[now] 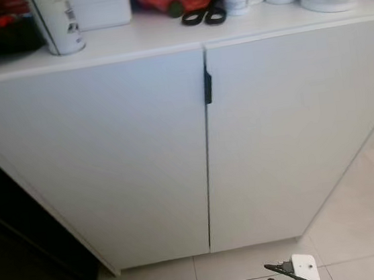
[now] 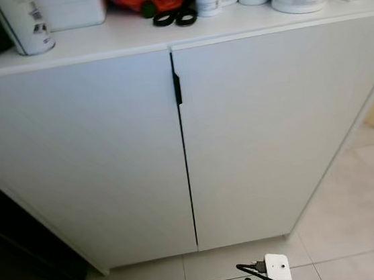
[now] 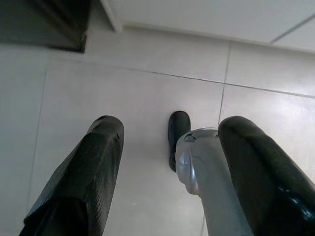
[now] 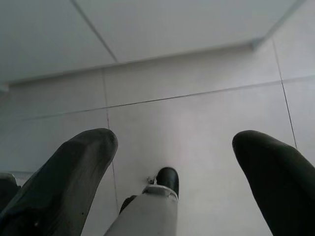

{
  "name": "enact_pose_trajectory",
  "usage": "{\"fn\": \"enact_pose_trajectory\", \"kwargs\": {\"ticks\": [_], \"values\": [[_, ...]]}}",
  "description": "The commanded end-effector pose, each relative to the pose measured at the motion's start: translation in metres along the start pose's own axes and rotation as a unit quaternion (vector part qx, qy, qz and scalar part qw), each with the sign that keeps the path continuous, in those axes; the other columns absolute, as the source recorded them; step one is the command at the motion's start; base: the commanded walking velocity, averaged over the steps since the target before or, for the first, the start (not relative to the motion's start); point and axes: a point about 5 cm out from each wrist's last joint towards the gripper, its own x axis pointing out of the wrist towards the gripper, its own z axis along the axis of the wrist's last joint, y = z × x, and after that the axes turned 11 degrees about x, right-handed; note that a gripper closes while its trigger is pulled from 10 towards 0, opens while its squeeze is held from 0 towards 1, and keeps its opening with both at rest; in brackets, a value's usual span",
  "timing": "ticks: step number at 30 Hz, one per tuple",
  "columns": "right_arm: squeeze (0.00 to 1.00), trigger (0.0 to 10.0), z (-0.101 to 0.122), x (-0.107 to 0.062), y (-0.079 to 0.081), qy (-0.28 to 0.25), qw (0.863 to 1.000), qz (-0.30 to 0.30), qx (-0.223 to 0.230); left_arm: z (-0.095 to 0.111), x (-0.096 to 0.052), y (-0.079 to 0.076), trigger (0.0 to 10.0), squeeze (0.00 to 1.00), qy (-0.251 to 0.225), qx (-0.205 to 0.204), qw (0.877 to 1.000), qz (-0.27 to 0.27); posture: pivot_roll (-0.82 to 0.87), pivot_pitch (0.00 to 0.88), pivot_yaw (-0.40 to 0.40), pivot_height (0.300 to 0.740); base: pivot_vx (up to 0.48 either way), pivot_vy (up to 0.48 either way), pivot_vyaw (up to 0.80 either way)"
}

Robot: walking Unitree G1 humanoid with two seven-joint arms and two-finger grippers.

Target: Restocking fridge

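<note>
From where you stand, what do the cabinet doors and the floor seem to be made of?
The cabinet doors look like matt white laminated board: flat, even, no grain; the core is not visible. The floor looks like pale ceramic tile with a soft sheen, since thin grout lines divide it.

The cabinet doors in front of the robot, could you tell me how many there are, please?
2. The left door and the right door sit side by side, both closed, meeting at a seam with a small black handle near the top.
</note>
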Motion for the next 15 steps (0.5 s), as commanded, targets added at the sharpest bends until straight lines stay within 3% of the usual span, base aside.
{"fn": "enact_pose_trajectory", "kwargs": {"ticks": [1,11,15], "values": [[0.0,10.0,0.0148,0.0002,-0.0168,0.031,0.999,-0.015,-0.035,0.0373,0.011,0.0052,10.0,0.0,0.026,-0.004,0.999,0.025,-0.01,0.0,-0.01,0.74,0.0,0.0,0.8],[0.0,10.0,0.0147,0.0002,-0.0171,0.032,0.999,-0.02,-0.034,0.0378,0.011,0.0051,10.0,0.0,0.026,-0.004,0.999,0.022,-0.01,0.0,-0.008,0.74,0.0,0.0,0.8],[0.0,10.0,0.0143,0.0003,-0.0167,0.032,0.999,-0.019,-0.028,0.0378,0.011,0.0053,10.0,0.0,0.027,-0.002,0.999,0.022,-0.01,0.0,-0.007,0.74,0.0,0.0,0.41]]}}
